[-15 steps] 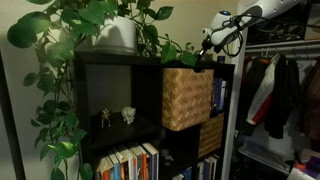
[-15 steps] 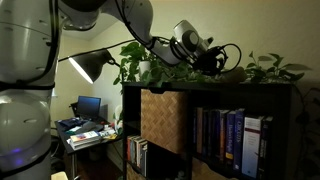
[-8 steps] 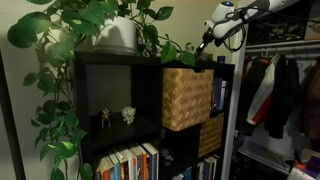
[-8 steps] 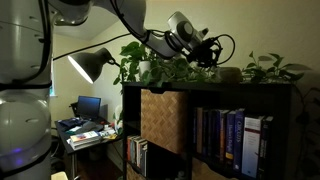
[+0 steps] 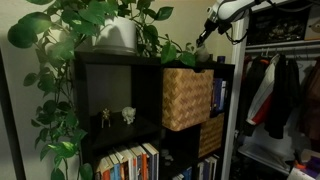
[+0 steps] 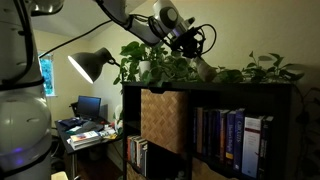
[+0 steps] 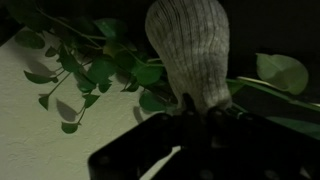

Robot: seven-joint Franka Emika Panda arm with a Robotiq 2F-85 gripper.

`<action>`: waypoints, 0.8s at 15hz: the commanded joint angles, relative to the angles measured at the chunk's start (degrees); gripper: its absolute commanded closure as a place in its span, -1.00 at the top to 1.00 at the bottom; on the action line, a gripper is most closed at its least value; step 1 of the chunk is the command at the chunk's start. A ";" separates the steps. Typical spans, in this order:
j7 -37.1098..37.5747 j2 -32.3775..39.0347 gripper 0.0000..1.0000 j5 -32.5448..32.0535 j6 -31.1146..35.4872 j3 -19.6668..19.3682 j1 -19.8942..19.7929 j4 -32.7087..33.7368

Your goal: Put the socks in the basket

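Tool (image 7: 198, 108) jaws are together on the cuff end of a pale ribbed sock (image 7: 188, 45), which fills the middle of the wrist view against dark leaves. In an exterior view the tool (image 6: 193, 52) is a little above the top of the black shelf unit (image 6: 215, 90). The sock (image 6: 201, 67) hangs limp below it, its low end just above the shelf top and clear of the trailing plant (image 6: 150, 62) to its left.

The basket (image 6: 163, 120) of tan wicker sits in the upper cubby directly under that shelf top. The same basket (image 5: 187, 97) shows at the right end of the shelf in an exterior view, with the tool (image 5: 203, 38) above it.

The step in hand looks like the carry, with the sock grasped and off the shelf but not yet delivered. Whether another sock lies on the shelf top cannot be told in this dim light.

The next move likely calls for bringing the sock out past the near edge of the shelf. It then has to come down to the gap above the basket's rim and go in. That slot looks narrow, so a dangling toe could catch on the shelf edge.
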 commanded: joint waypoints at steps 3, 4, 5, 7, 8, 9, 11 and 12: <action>-4.41 -8.09 -0.87 8.04 -6.72 0.97 2.79 -6.17; -5.06 -8.83 -0.87 9.36 -7.63 1.08 3.32 -6.79; -5.76 -9.45 -0.88 10.76 -8.89 1.09 3.96 -7.14; -6.17 -10.11 -0.87 13.12 -11.06 1.26 5.03 -7.64; -6.50 -10.27 -0.88 14.46 -12.47 1.29 5.70 -7.69; -6.59 -10.62 -0.87 15.32 -13.50 1.41 6.15 -7.95; -6.67 -11.02 -0.86 16.78 -15.20 1.63 6.95 -8.43; -6.49 -11.08 -0.87 17.54 -15.32 1.81 7.32 -8.98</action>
